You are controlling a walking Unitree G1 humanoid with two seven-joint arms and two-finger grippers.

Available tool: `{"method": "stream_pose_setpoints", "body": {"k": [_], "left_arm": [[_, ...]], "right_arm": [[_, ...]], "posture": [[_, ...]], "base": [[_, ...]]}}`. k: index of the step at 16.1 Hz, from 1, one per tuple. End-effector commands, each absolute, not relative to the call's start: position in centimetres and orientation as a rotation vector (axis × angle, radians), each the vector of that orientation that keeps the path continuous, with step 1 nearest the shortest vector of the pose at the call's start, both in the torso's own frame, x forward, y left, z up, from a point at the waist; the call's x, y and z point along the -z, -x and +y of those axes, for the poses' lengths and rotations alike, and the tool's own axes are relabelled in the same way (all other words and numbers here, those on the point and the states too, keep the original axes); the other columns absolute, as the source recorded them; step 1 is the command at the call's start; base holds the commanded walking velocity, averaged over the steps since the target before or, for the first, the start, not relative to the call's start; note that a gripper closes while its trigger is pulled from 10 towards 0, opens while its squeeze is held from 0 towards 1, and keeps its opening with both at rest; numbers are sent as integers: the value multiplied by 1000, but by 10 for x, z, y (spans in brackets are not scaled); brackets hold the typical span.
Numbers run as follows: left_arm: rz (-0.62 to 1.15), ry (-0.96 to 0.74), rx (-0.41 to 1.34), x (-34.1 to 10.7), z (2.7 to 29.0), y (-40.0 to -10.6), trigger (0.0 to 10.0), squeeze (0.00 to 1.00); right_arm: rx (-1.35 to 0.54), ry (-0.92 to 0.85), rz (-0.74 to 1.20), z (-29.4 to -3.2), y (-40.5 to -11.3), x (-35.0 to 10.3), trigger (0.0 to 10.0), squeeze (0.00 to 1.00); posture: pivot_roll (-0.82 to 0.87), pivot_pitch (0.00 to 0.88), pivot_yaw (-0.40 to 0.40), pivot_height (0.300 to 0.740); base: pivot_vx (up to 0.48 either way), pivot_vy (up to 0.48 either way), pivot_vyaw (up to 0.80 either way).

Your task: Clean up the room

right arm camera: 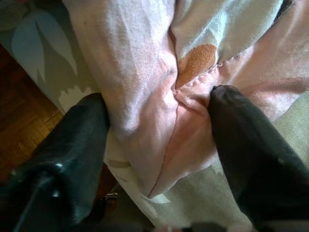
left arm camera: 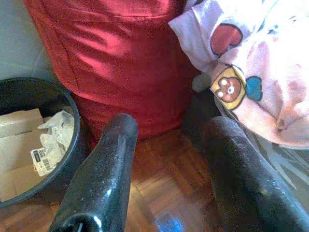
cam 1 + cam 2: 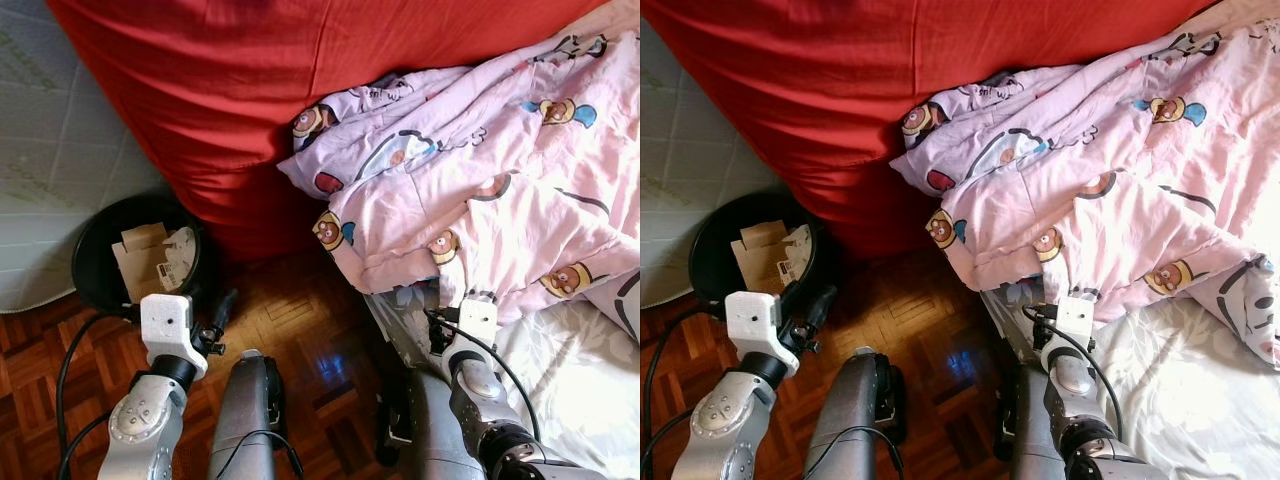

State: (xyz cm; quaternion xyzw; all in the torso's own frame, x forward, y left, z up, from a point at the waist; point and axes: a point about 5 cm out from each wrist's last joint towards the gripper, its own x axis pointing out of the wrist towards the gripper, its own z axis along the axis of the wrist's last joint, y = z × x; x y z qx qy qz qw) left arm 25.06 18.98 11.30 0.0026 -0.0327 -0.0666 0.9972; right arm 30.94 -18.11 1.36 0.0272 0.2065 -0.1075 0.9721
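the right gripper [image 1: 157, 159] has its two black fingers [image 1: 251, 159] spread apart on either side of a fold of the pink cartoon-print duvet [image 3: 500, 180], the cloth lying between them but not pinched. the fold lies on the bed near its edge, above a grey leaf-patterned sheet [image 1: 43, 53] and a white mattress cover [image 3: 580, 370]. the right arm [image 3: 480, 390] reaches forward from below, its white wrist block right at the duvet's lower hem.

the left gripper [image 2: 169, 164] is also open, fingers [image 2: 104, 174] wide apart with nothing between them, held high above the wood parquet floor [image 3: 300, 330]. the left arm [image 3: 150, 410] is bent upward and points toward a black round bin [image 3: 95, 260] holding cardboard pieces [image 3: 140, 260] and crumpled plastic [image 2: 55, 140]. the bin stands just beside the left gripper, against a large red fabric-covered mass [image 3: 250, 100] that rises behind it and runs under the duvet. a pale quilted surface [image 3: 50, 130] lies to the left of the red cloth. black cables [image 3: 70, 380] loop beside the left arm.
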Motion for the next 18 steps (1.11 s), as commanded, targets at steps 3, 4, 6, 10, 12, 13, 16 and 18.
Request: {"method": "stream_pose_setpoints", "body": {"k": [3,4,6,10,12,13,16,18], "left_arm": [[6,-22,121,-99,195,-232,10000,0],[7,-25,115,-100,196,-231,10000,0],[6,-27,105,-101,200,-231,10000,0],[5,-29,97,-101,201,-233,10000,0],[8,-26,96,-100,200,-233,10000,0],[10,-27,96,-100,200,-234,10000,0],[11,-29,93,-99,200,-235,10000,0],[13,-30,93,-98,200,-235,10000,0]], "right_arm": [[230,-49,491,-182,-294,4,0,0],[238,-46,492,-183,-293,4,0,0],[274,-35,496,-188,-292,4,0,0],[319,-32,489,-197,-293,2,0,0],[337,-26,482,-201,-294,-1,0,0],[343,-23,482,-202,-294,-1,0,0],[357,-16,482,-206,-294,-1,0,0],[368,-14,481,-208,-292,-1,0,0]], "posture": [[163,496,52,642],[168,496,53,642],[170,497,55,642],[165,494,54,642],[164,487,52,642],[164,486,51,642],[165,478,52,642],[163,476,56,642]], "base": [[0,0,0],[0,0,0],[0,0,0],[0,0,0],[0,0,0],[0,0,0],[0,0,0],[0,0,0]]}}
